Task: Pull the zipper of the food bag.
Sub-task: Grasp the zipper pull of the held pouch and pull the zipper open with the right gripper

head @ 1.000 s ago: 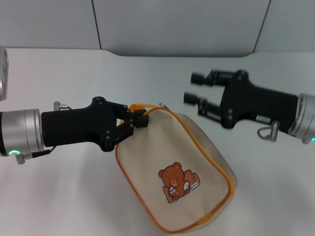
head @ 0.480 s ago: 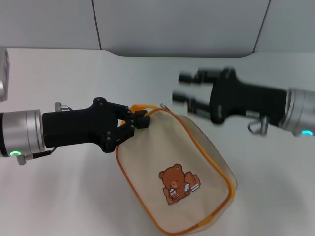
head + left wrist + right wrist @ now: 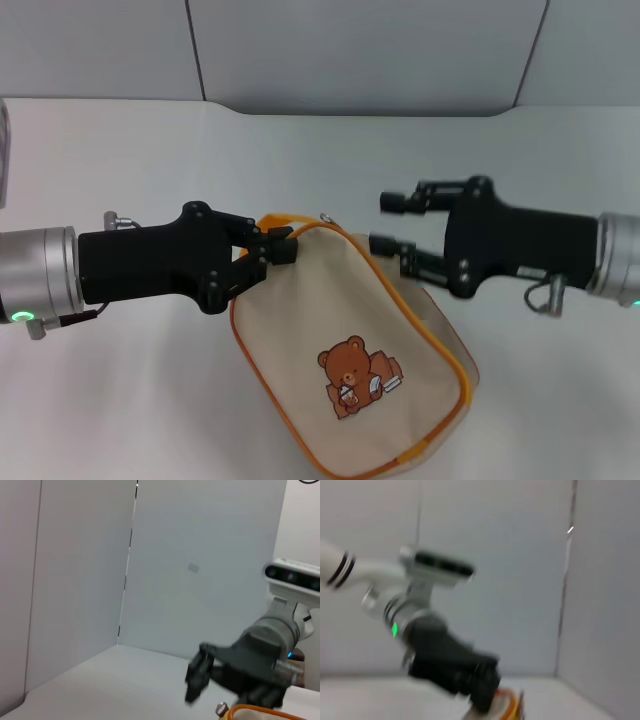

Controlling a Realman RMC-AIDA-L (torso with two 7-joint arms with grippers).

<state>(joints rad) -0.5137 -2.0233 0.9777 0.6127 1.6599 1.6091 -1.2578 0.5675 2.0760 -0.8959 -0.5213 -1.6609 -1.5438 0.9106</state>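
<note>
The cream food bag (image 3: 350,330) with orange piping and a brown bear patch lies tilted on the white table. My left gripper (image 3: 282,250) is shut on its upper left corner, by the orange strap loop (image 3: 276,217). The small silver zipper pull (image 3: 326,217) stands up at the bag's top edge. My right gripper (image 3: 384,222) is open, just right of the pull and above the bag's right side, not touching it. The left wrist view shows the right gripper (image 3: 196,677), the pull (image 3: 220,709) and the bag's orange edge (image 3: 260,711). The right wrist view shows the left gripper (image 3: 481,682), blurred.
The white table (image 3: 120,150) stretches back to grey wall panels (image 3: 350,50). A white object shows at the left edge (image 3: 3,150). Nothing else lies near the bag.
My right gripper has dropped lower and come closer to the bag's top right edge. The left gripper keeps its hold; the bag has shifted slightly.
</note>
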